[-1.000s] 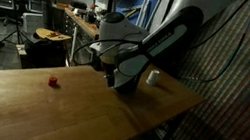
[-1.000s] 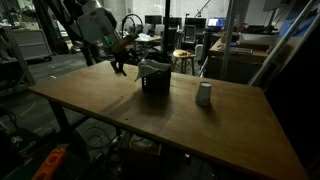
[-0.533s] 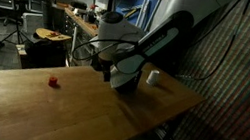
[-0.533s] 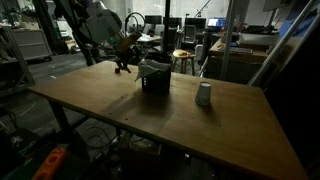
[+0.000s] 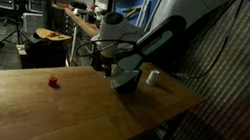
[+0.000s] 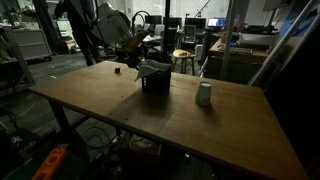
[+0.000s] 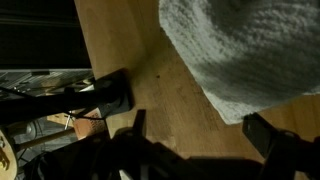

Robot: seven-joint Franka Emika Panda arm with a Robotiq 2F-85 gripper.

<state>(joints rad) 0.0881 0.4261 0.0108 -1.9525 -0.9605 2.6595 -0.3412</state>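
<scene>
Jaws wide open, nothing held. We see the gripper (image 7: 200, 145) hovering over the table (image 7: 120, 60), with the white cloth (image 7: 250, 50) just ahead and toward the right of the wrist view. Cloth sits draped on a dark box (image 6: 155, 84), near the gripper, not touching.

Exterior view, arm ahead: set back off a corner of the pale wooden table (image 5: 68, 112), raised, looking down across the top at my white-and-black arm (image 5: 166, 36).
Exterior view, arm far left: lower and further off, facing across the table (image 6: 180, 125) towards the lab desks.
Shared ground: both exterior views catch the small red block (image 5: 53, 82) (image 6: 117, 70), the white cup (image 5: 152, 77) (image 6: 204, 94) and the dark box (image 5: 124, 78) (image 6: 155, 80), seen from roughly the same side.
Wrist view: right on top of it now, pointing down at bare wood and the white knitted cloth (image 7: 240, 50), sharing that patch by the box.
</scene>
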